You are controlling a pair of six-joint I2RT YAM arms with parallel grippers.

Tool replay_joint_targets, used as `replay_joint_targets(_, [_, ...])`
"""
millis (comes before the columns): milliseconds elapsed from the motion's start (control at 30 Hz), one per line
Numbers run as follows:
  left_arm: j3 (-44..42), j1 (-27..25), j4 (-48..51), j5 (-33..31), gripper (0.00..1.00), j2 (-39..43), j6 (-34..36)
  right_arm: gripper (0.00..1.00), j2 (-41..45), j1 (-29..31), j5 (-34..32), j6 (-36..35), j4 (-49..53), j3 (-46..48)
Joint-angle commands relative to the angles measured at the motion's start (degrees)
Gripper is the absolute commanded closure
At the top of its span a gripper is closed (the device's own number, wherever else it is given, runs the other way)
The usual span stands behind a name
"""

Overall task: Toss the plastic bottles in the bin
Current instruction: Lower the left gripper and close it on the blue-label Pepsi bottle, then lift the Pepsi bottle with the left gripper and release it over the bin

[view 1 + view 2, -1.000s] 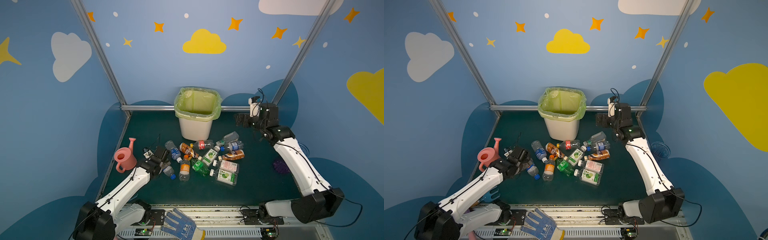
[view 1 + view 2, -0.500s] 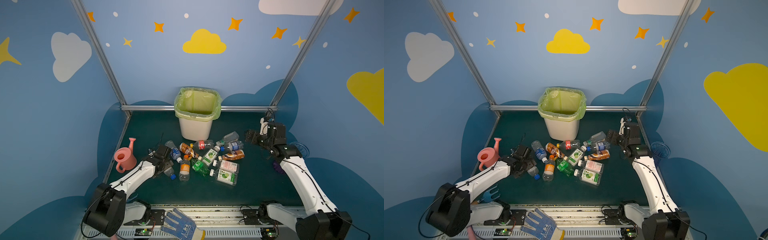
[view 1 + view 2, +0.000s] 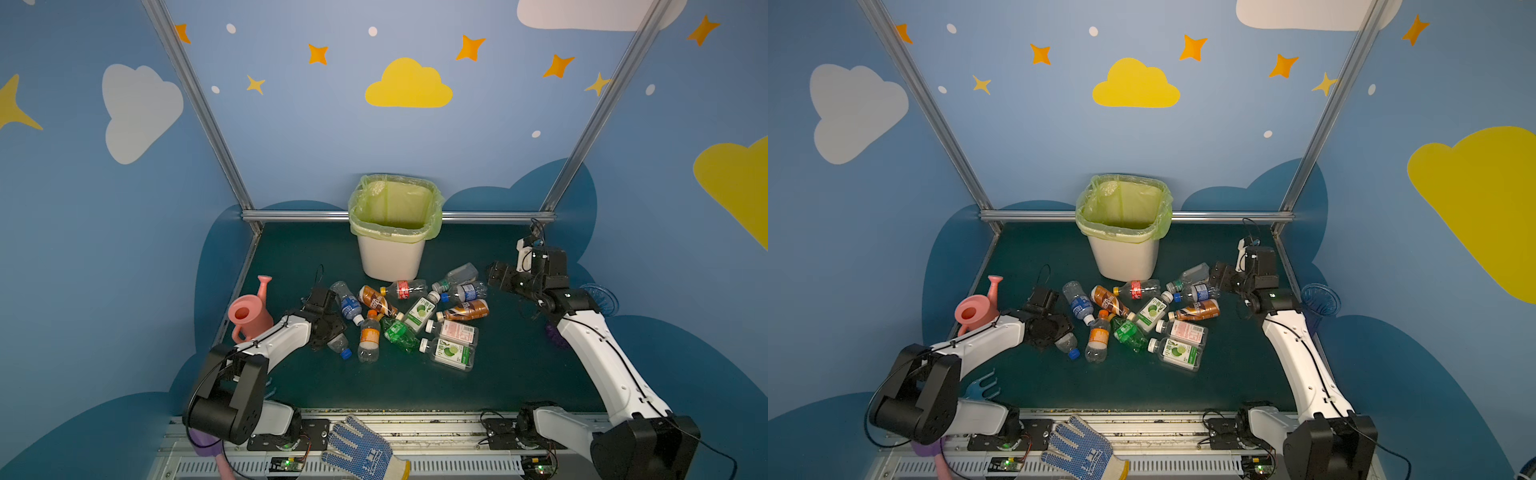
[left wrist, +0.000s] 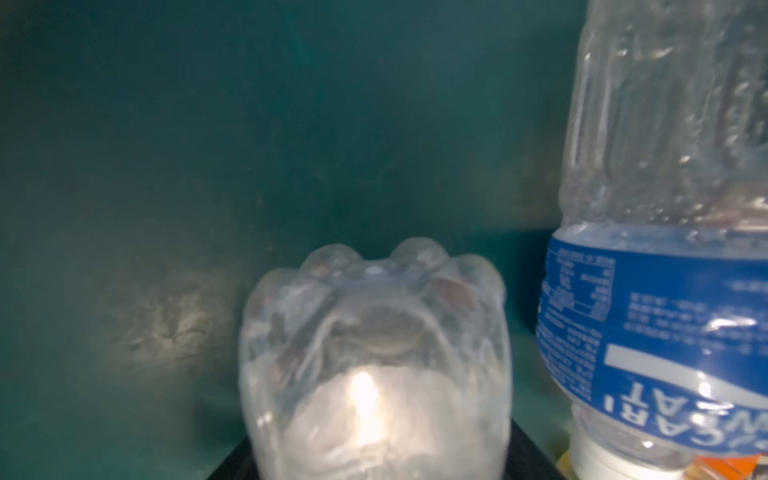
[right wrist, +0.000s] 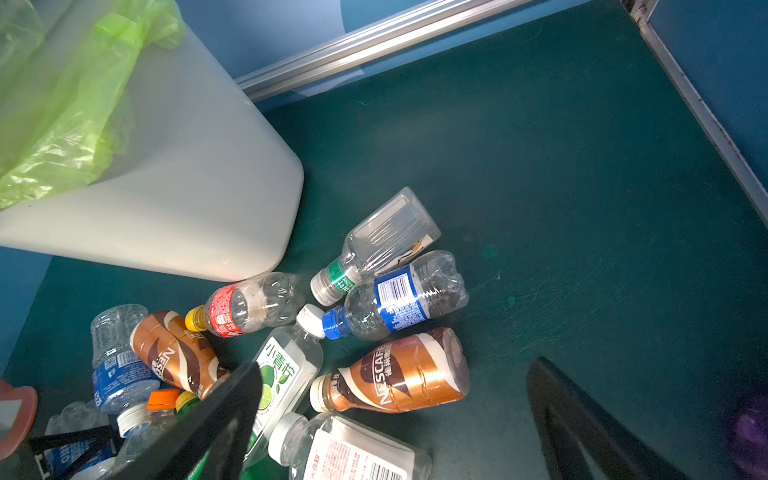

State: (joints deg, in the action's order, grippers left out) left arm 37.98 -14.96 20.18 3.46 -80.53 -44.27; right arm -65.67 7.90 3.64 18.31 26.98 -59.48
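Bin: white with a yellow-green liner, upright at the back centre of the green table.
Plastic bottles: heaped lying down, just in front of the bin.
Right gripper: jaws spread wide, holding nothing, beside the heap's right edge.
Left gripper: down over one bottle at the heap's left; whether it grips cannot be told.
Blue-capped clear bottle: under the left gripper, lying beside a blue-labelled bottle.

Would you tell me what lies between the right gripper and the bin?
In both top views, a clear bottle with a green neck band lies between the right gripper and the bin.
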Motion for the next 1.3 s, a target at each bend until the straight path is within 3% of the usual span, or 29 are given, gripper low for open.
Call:
replay_joint_targets(0, [-0.6, 1.0, -1.9, 3.4, 0.41, -1.2, 0.7, 0.02, -0.1, -0.3, 0.3, 0.5, 0.3, -1.1])
replay_joint_targets(167, [-1.0, 2.4, -1.9, 4.4, 0.57, 1.9, -0.1, 0.02, -0.1, -0.3, -0.5, 0.0, 0.5, -0.7])
replay_joint_targets(367, [0.6, 4.9, 1.4, 3.0, 0.59, 12.9, -0.4, 0.02, -0.5, -0.5, -1.0, -0.5, 0.5, -0.2])
replay_joint_targets(533, [11.2, 8.1, 5.2, -3.5, 0.57, 24.3, 6.0, 0.02, -0.8, -1.0, -1.2, -0.8, 0.3, -0.3])
replay_joint_targets(667, [27.1, 11.7, 5.4, -6.5, 0.55, 26.3, 13.2, 0.02, -0.8, -1.6, -1.0, -1.0, -0.1, -0.4])
replay_joint_targets(833, [44.6, 12.1, -1.1, -3.4, 0.54, 21.6, 18.3, 0.02, 0.2, -2.1, -1.0, -1.0, -0.1, -0.1])
replay_joint_targets(1000, [48.8, 10.4, -12.1, 3.1, 0.54, 14.6, 15.3, 0.02, 2.5, -3.1, -1.1, -1.1, 0.4, 1.4])
replay_joint_targets(1067, [50.7, 5.5, -12.7, 2.3, 0.53, 8.6, 15.0, 0.02, 3.4, -3.4, -0.9, -0.8, 0.1, 2.5])
replay_joint_targets(1133, [55.8, -2.1, -9.9, -0.4, 0.51, 0.1, 19.2, 0.02, 3.6, -3.5, 0.4, -0.2, -0.5, 3.4])
replay_joint_targets(1200, [65.8, -6.5, -3.4, 0.4, 0.47, -10.6, 21.2, 0.02, 3.1, -3.5, 1.7, 0.3, -0.1, 3.3])
replay_joint_targets(1267, [80.8, -8.2, 5.5, 1.7, 0.32, -21.1, 21.4, 0.02, 3.2, -3.5, 2.6, 0.4, 1.1, 2.6])
